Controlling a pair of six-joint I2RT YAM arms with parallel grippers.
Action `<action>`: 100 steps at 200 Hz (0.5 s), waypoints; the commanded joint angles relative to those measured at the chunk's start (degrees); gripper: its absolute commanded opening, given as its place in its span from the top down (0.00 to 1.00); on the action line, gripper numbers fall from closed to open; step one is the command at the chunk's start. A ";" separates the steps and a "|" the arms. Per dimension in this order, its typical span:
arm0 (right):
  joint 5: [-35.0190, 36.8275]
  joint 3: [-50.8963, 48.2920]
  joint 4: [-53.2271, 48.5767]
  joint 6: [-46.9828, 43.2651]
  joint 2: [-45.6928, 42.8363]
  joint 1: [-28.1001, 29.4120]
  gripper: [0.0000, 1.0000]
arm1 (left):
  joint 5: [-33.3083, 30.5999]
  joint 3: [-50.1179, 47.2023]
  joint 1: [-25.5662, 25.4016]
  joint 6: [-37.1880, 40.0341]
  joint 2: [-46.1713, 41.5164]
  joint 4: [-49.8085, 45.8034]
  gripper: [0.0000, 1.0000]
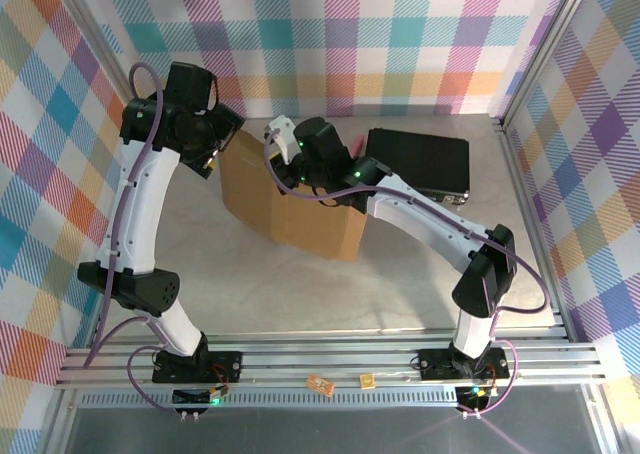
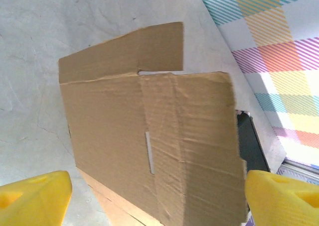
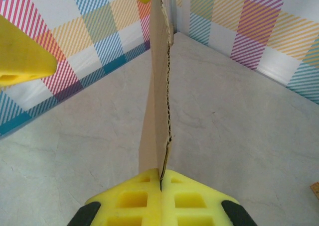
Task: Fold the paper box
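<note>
**A:** Where is the paper box (image 1: 290,212)?

**B:** Seen from overhead, it is near the middle of the table (image 1: 260,289). It is brown corrugated board with panels standing up rather than lying flat.

**A:** And the right gripper (image 1: 285,146)?

**B:** It is at the box's 12 o'clock edge. In its own wrist view the two yellow fingers (image 3: 132,198) are pressed together, pinching the thin edge of a cardboard panel. The panel runs away from them edge-on toward 12 o'clock (you can see the fluting along the cut).

**A:** What about the left gripper (image 1: 228,139)?

**B:** It is at about 10 o'clock of the box. Its wrist view has one yellow finger (image 2: 32,198) at 7 o'clock and the other at 5 o'clock, spread wide. The creased face of the board lies beyond the gap between them. That face has a narrow slot near its middle and a flap at 12 o'clock.

**A:** Is it touching the board?

**B:** From the right wrist camera, its fingers both stand to the left of the panel. The one at 10 o'clock is well apart from it. The one at 12 o'clock is just beside it, and I cannot tell whether they touch.

**A:** Anything nearby?

**B:** A black case (image 1: 420,162) sits at 2 o'clock of the box, and the right arm crosses in front of it.
</note>
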 commanded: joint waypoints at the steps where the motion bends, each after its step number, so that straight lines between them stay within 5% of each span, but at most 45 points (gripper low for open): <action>1: 0.56 0.53 0.07 -1.35 1.08 0.89 1.00 | 1.48 1.15 -0.44 0.58 0.38 0.34 0.10; 100: 1.04 0.83 -0.32 -2.54 -0.21 2.08 1.00 | 1.77 -1.20 -2.38 3.06 5.57 -2.66 0.17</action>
